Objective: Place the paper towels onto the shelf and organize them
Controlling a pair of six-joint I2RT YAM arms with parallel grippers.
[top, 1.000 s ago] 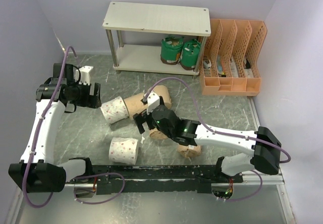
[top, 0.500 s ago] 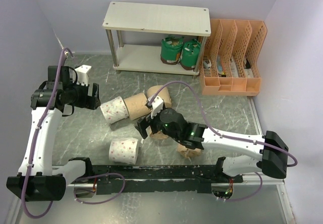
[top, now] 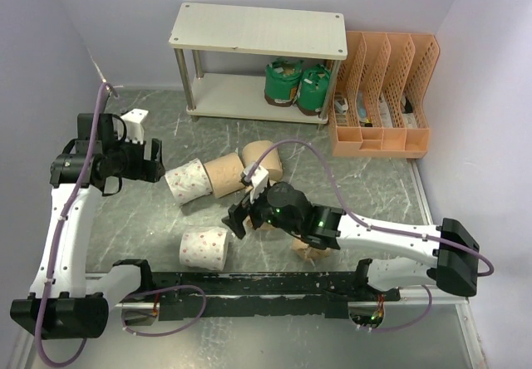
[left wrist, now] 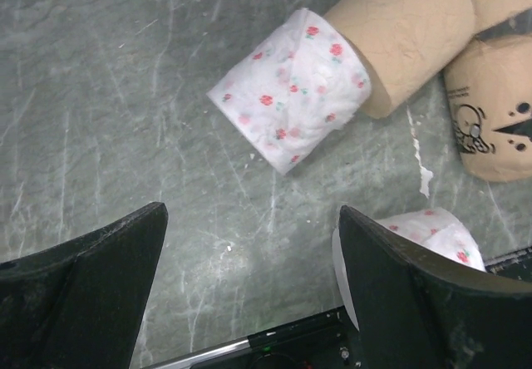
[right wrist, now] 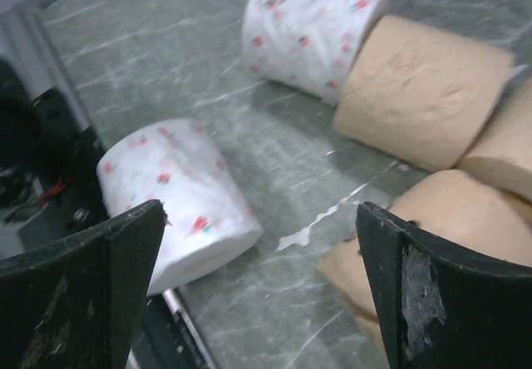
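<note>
- Left gripper [left wrist: 249, 219] spread wide, empty, near floral roll [left wrist: 291, 86].
- Right gripper [right wrist: 259, 215] spread too, empty.
- Roll looks light, squashy: pinch across its middle, gently.

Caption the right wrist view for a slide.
Right tool open over the table between the near floral roll and near tan roll; beyond, the far floral roll abuts the far tan roll.

Green rolls [top: 283, 83] upright on shelf [top: 258, 30]; other rolls [top: 204, 248] lying.
</note>
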